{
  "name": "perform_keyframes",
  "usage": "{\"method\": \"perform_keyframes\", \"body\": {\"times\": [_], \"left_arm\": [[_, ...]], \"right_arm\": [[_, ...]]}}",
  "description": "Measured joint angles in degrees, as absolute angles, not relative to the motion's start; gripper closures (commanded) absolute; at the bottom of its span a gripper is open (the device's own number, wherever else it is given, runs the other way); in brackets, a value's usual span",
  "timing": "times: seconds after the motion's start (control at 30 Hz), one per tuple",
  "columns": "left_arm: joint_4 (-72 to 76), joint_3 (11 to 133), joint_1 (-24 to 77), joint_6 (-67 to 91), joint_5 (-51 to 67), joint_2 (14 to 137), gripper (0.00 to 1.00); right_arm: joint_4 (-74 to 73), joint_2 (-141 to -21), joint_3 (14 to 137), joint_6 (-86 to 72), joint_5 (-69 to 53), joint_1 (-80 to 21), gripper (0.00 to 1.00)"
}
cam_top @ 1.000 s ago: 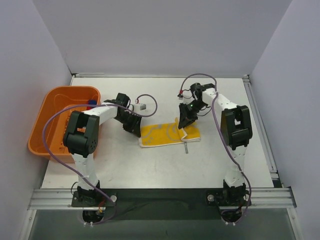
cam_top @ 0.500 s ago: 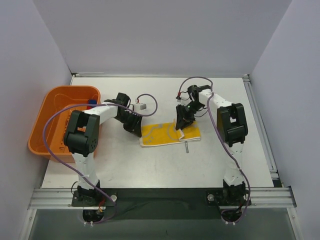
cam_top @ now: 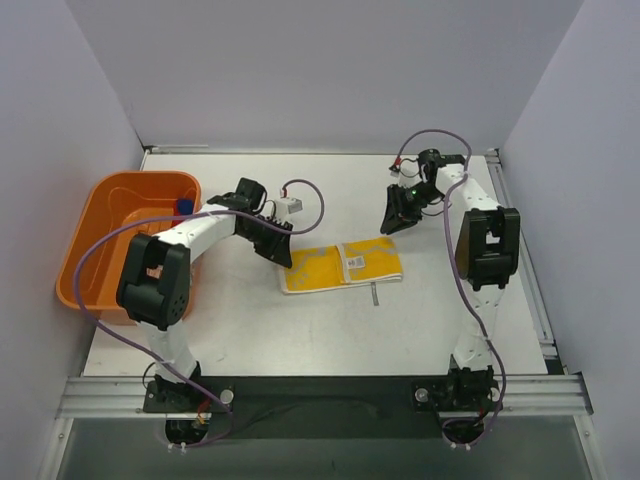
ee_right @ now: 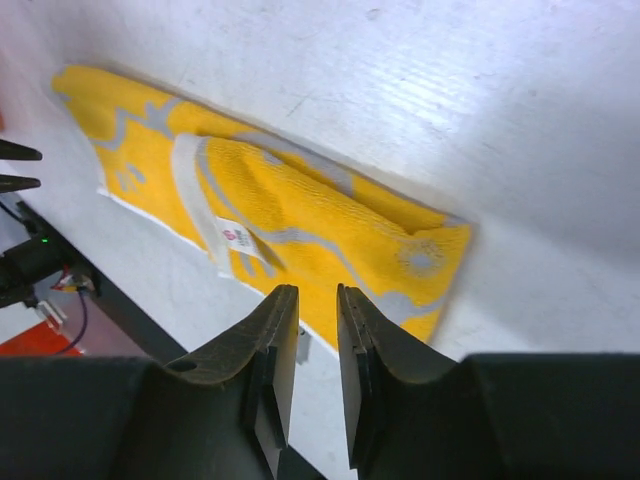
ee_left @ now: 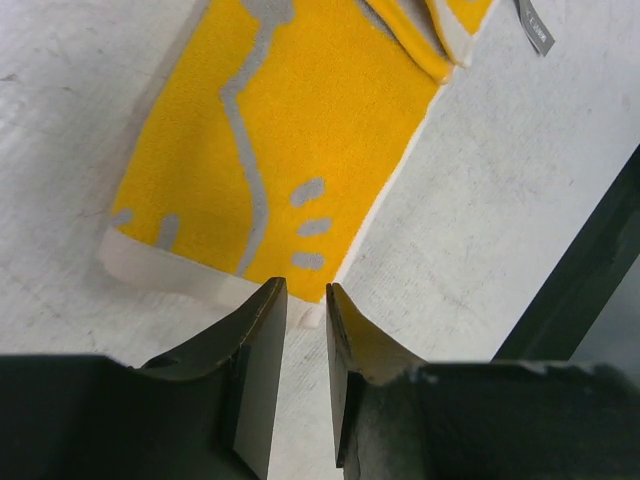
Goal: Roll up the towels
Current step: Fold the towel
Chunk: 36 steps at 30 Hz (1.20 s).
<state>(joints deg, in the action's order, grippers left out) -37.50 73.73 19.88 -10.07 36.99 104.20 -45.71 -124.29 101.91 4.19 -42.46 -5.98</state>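
Fingers of the left gripper (ee_left: 297, 305) and right gripper (ee_right: 316, 310) seem nearly closed, empty, at the yellow towel's (cam_top: 340, 267) 9 and 2 o'clock.

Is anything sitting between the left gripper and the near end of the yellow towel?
Nothing visible. The left gripper hangs right at the white-hemmed end of the yellow towel, with only bare table around it. The right gripper is off the folded far end, up and to the right.

The right gripper (cam_top: 392, 219) has let go of the yellow towel (cam_top: 340, 266) and lifted away toward the back of the desk (cam_top: 300, 330), leaving the towel's right end folded over.
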Motion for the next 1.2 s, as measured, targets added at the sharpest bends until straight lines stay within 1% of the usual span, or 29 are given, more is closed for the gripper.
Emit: {"method": "perform_keyframes", "body": {"times": [0.1, 0.23, 0.37, 0.43, 0.5, 0.53, 0.63, 0.67, 0.77, 0.83, 0.93, 1.07, 1.2], "left_arm": [[-37.47, 73.71, 21.15, -9.23, 37.1, 106.06, 0.68], [-37.54, 73.71, 21.93, -8.16, 36.88, 111.46, 0.71], [-38.74, 74.91, 21.63, -7.79, 36.73, 114.69, 0.72], [-39.55, 77.3, 21.47, -8.21, 35.88, 116.01, 0.72], [-41.34, 82.43, 21.17, -8.93, 35.11, 119.15, 0.72], [-41.89, 85.62, 20.95, -9.32, 34.79, 121.03, 0.7], [-43.4, 97.06, 20.38, -10.9, 32.6, 126.89, 0.62], [-43.03, 100.51, 20.16, -11.44, 31.79, 128.42, 0.58], [-43.07, 106.13, 19.57, -12.97, 30.5, 129.19, 0.55], [-42.85, 106.04, 19.2, -13.5, 30.48, 127.57, 0.55], [-42.87, 101.34, 18.96, -13.69, 30.87, 122.69, 0.56], [-42.5, 91.2, 19.9, -12.01, 32.45, 115.9, 0.57], [-41.5, 84.25, 22.61, -9.15, 33.69, 115.04, 0.58]], "right_arm": [[-45.63, -125.21, 102.72, 5.5, -40.73, -6.11, 0.81], [-45.19, -128.14, 102.04, 7.11, -38.24, -7.68, 0.87], [-44.69, -128.22, 95.48, 8.25, -37.21, -8.69, 0.87], [-44.07, -125.82, 91.02, 8.27, -38.02, -8.82, 0.87], [-44.1, -122.3, 85.65, 8.38, -37.74, -9.28, 0.85], [-43.92, -120.4, 82.72, 8.34, -37.91, -9.58, 0.79], [-44.99, -115.15, 75.64, 8.19, -40.73, -12.69, 0.73], [-45.28, -113.36, 74.06, 8.21, -42.63, -14.28, 0.72], [-46.48, -108.12, 73.12, 8.78, -47.83, -18.26, 0.71], [-47.05, -105.75, 74.0, 9.28, -49.21, -17.93, 0.69], [-47.16, -105.38, 77.06, 9.5, -49.32, -13.67, 0.69], [-46.13, -108.95, 79.31, 9.45, -47.72, -8.62, 0.69], [-45.19, -113.69, 78.91, 9.06, -46.33, -9.76, 0.71]]}}
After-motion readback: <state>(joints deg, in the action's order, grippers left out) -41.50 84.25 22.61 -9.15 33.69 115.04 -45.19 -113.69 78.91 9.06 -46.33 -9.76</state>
